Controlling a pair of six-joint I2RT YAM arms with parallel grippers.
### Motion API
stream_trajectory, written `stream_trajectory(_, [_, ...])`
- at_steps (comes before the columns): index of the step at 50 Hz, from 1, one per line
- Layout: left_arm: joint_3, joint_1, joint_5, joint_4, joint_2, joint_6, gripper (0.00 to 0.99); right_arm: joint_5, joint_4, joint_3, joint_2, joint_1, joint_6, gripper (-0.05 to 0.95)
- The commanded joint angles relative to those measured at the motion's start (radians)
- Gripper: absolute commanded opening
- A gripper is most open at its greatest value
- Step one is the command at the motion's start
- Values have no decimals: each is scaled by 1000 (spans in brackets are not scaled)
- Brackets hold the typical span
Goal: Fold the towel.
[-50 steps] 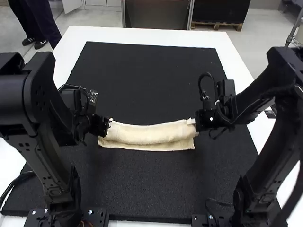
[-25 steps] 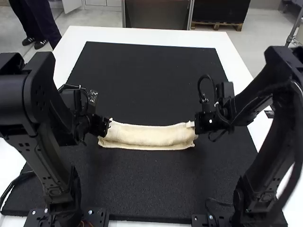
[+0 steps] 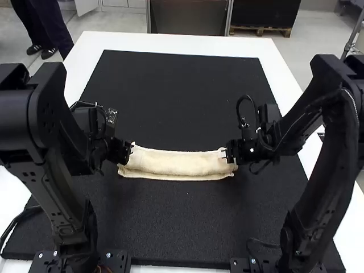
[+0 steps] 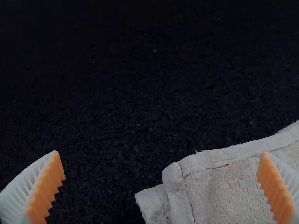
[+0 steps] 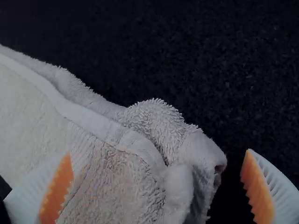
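My right end effector [image 5: 159, 152] has opened at the end of the towel [image 3: 182, 164], fingers apart; I judge it's lining up to grip or tidy that fold. My left end effector [image 4: 160, 152] has stayed put, open at the other end. The towel lies as a narrow folded strip on the black mat [image 3: 182, 102], well inside the white worktop's [image 3: 170, 42] side edges.

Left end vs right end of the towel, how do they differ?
The left end of the cream terry towel lies flatter, with a small corner flap jutting out; the right end bulges in rounded, bunched folds.
The left end covers part of the gap in the open left hand; the right end fills most of the gap in the open right hand.
Both show a hem and lie on black matting.
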Motion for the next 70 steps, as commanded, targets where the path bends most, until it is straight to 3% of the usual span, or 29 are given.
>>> stream_trajectory(1, [16, 11, 15, 4, -1, -7, 966, -5, -16, 4, 3, -16, -29, 857])
stream_trajectory(21, [16, 10, 17, 4, -1, -7, 966, -16, -116, -4, -40, -54, -63, 889])
stream_trajectory(56, [14, 13, 18, 5, 1, -5, 966, -22, -120, -6, -40, 38, -9, 870])
stream_trajectory(60, [14, 13, 18, 5, 1, -5, 966, -22, -120, -9, -40, 33, -9, 687])
stream_trajectory(65, [13, 10, 17, 2, 1, -5, 966, -27, -119, -13, -38, 29, -8, 297])
stream_trajectory(70, [11, 10, 18, 2, 1, -5, 966, -28, -110, -15, -37, 29, -5, -21])
